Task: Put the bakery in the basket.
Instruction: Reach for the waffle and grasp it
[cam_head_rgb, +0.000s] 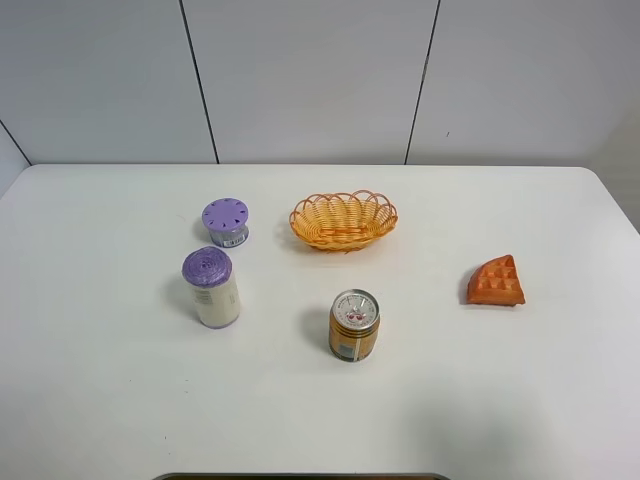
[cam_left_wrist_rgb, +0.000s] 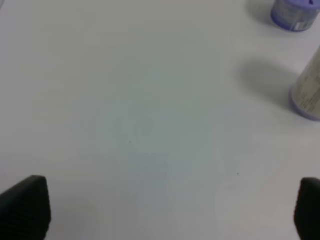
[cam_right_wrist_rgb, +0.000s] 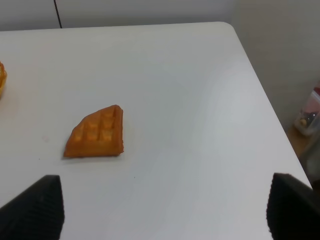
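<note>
The bakery, an orange-brown waffle wedge (cam_head_rgb: 496, 281), lies flat on the white table at the right; it also shows in the right wrist view (cam_right_wrist_rgb: 96, 132). The wicker basket (cam_head_rgb: 343, 220) stands empty at the back centre; a sliver of its rim (cam_right_wrist_rgb: 1, 80) shows in the right wrist view. My right gripper (cam_right_wrist_rgb: 162, 212) is open and empty, apart from the waffle, which lies ahead of its black fingertips (cam_right_wrist_rgb: 37, 207). My left gripper (cam_left_wrist_rgb: 165, 210) is open and empty over bare table. Neither arm shows in the exterior high view.
An orange-gold drink can (cam_head_rgb: 354, 325) stands at front centre. A white jar with a purple lid (cam_head_rgb: 211, 287) and a small purple-lidded pot (cam_head_rgb: 226, 221) stand at the left; both show in the left wrist view (cam_left_wrist_rgb: 307, 92), (cam_left_wrist_rgb: 295, 14). The table's right edge (cam_right_wrist_rgb: 260, 95) is near the waffle.
</note>
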